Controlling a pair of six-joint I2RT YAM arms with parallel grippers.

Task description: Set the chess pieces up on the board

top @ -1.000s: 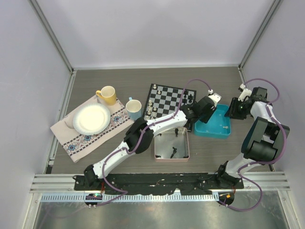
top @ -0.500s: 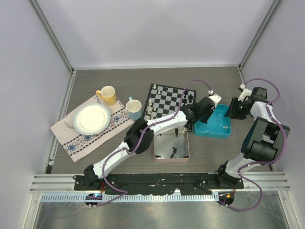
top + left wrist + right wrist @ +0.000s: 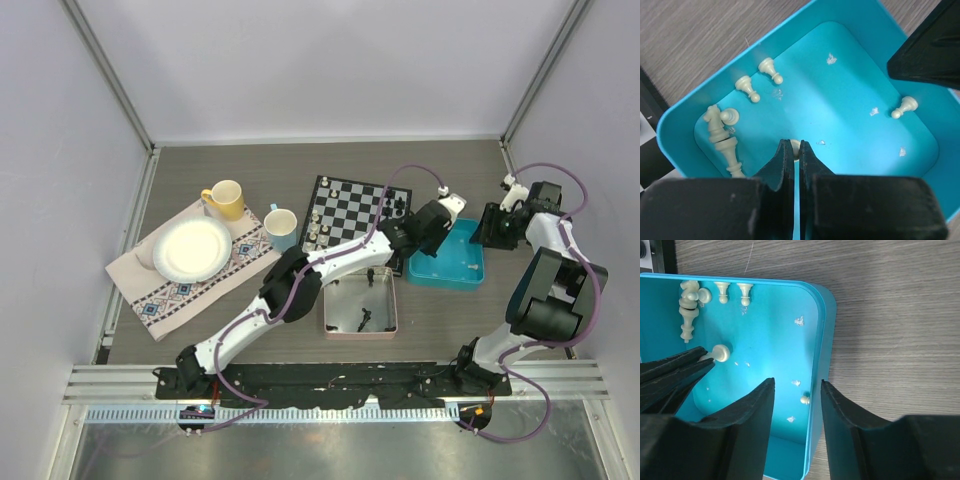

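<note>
Left wrist: left gripper point(image 3: 795, 150) clamped on off-white pawn point(image 3: 720, 352) inside blue tray point(image 3: 840, 90).
Right wrist: right gripper point(image 3: 796, 386) jaws spread, astride its wall.

Left arm point(image 3: 300, 280): stretched long from base, running diagonally toward blue tray point(image 3: 455, 265), wrist above tray's left side. Left end effector point(image 3: 794, 147): pointing down into tray, jaws almost together, tips pinching chess piece point(image 3: 720, 352) close to tray floor.

Right arm point(image 3: 545, 290): elbow folded, forearm angled in toward tray's right side. Right end effector point(image 3: 797, 385): jaws spread wide above tray's right wall, one finger over inside, other over outer edge, gripping nothing.
</note>
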